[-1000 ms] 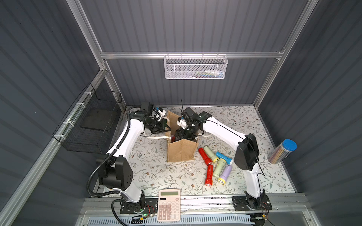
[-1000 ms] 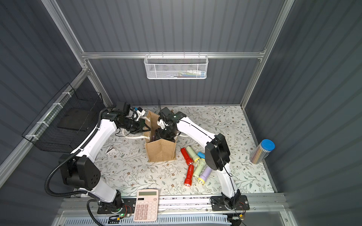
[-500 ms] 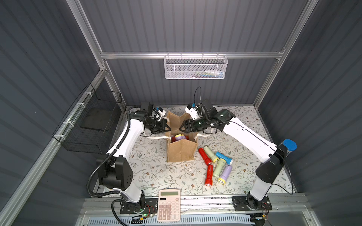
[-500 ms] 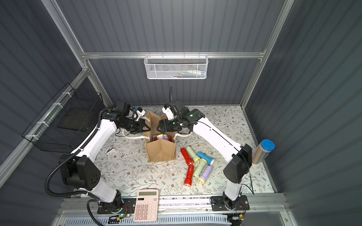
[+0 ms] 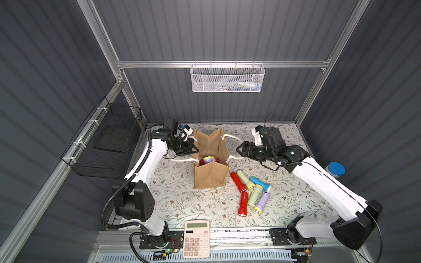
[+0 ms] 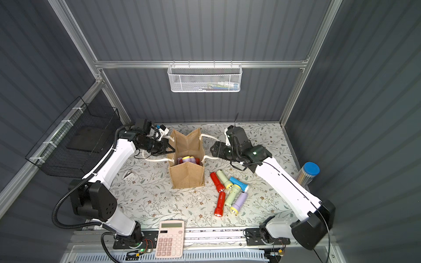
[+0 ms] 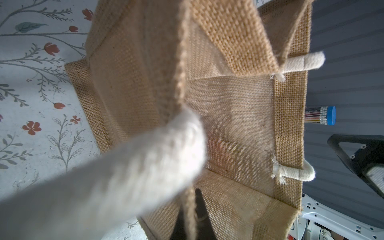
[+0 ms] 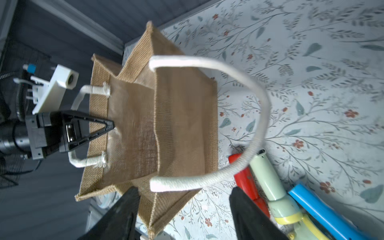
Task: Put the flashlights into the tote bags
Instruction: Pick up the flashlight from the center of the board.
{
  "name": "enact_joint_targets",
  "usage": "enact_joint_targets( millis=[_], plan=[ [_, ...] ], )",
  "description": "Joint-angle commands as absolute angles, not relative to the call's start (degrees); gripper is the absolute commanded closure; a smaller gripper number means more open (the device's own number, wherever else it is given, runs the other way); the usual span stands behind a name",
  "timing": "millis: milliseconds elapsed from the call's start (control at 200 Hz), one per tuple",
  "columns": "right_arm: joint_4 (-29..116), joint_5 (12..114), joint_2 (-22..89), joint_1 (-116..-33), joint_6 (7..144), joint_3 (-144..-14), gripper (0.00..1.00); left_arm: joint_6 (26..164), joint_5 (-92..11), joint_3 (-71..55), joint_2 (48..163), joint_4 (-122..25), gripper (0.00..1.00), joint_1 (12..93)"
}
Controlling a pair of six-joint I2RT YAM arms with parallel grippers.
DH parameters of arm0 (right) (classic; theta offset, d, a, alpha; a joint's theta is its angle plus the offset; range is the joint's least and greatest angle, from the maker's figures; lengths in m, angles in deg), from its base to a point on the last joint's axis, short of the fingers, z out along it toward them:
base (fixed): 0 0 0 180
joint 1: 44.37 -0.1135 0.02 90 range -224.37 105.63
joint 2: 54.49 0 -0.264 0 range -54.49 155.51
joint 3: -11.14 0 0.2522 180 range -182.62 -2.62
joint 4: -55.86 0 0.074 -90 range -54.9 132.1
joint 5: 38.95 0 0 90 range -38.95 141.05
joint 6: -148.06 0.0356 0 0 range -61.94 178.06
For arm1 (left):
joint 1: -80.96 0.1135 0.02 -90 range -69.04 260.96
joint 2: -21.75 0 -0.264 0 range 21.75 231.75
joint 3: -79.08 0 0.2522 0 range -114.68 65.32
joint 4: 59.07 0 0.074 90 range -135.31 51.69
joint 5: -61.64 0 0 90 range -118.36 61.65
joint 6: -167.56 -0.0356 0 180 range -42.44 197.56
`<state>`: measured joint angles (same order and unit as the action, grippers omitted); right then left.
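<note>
Now, left gripper (image 5: 195,149): closed, seemingly pinching boxy tan jute tote bag (image 5: 210,177) at its left rim.
Right gripper (image 5: 238,149): jaws spread, empty, right of bag.
Small coloured plastic flashlights (image 5: 255,195): six loose, right of bag.

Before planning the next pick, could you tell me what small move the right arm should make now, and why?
Probably swing the open, empty right gripper down to the red flashlight beside the tote bag; the left gripper pinches its rim and six flashlights lie outside.

Tan tote bag (image 5: 210,180); flashlights (image 5: 206,161) inside seemingly lilac and red.
</note>
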<state>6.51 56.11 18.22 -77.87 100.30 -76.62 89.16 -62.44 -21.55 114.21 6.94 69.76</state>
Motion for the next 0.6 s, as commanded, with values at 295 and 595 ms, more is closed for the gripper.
enact_joint_targets(
  millis=[295, 595],
  plan=[
    [7.1, 52.2, 5.2, -69.4, 121.2, -59.1, 0.31, 89.0, -63.6, -22.0, 112.3, 5.1, 1.00, 69.9],
    [12.6, 58.5, 9.1, -66.8, 132.4, -50.9, 0.35, 88.7, -63.0, -21.8, 111.9, 5.4, 1.00, 69.8]
  ],
)
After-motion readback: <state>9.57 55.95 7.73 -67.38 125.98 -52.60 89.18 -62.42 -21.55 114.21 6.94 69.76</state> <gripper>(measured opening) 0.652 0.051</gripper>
